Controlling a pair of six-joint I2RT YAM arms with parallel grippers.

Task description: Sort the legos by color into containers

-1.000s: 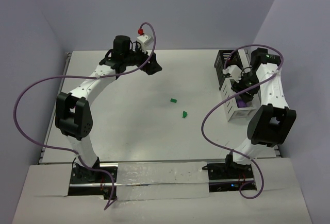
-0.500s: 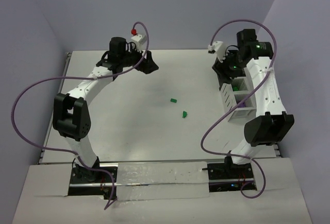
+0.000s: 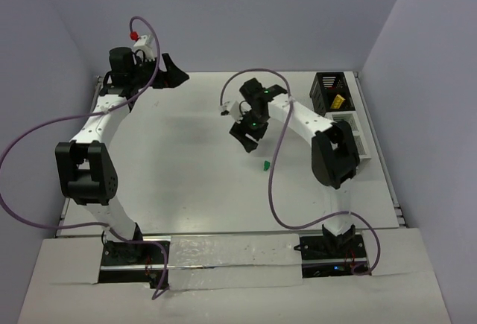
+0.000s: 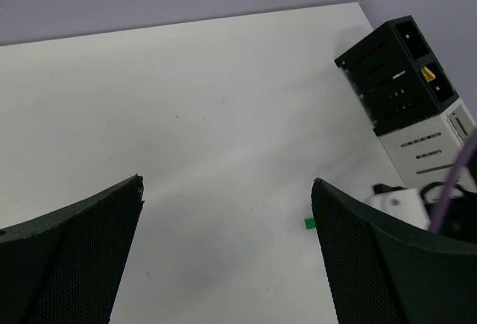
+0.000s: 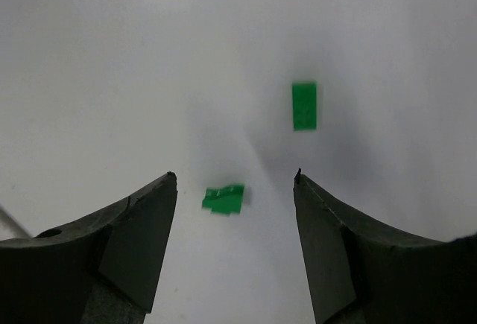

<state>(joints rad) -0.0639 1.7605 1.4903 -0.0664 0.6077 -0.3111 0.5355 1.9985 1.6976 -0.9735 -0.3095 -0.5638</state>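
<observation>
Two green legos lie on the white table. In the right wrist view a notched one (image 5: 223,199) sits between the tips of my open right gripper (image 5: 235,182), touching neither finger, and a flat rectangular one (image 5: 304,106) lies farther off. From above, my right gripper (image 3: 248,138) hovers at the table's middle with one green lego (image 3: 265,165) showing just beyond it. My left gripper (image 3: 175,71) is open and empty at the far left back, high over the table (image 4: 227,183). The containers (image 3: 350,126) stand at the right edge.
The rack's black slatted section (image 3: 328,89) holds a yellow piece (image 3: 337,102). In the left wrist view it shows at the upper right (image 4: 395,63), with its white part (image 4: 432,145) below. Purple cables loop off both arms. Walls close the back and both sides.
My right arm has swung from the containers to the table's middle, over the green legos, its jaws widening. My left arm has swung left toward the back corner.
</observation>
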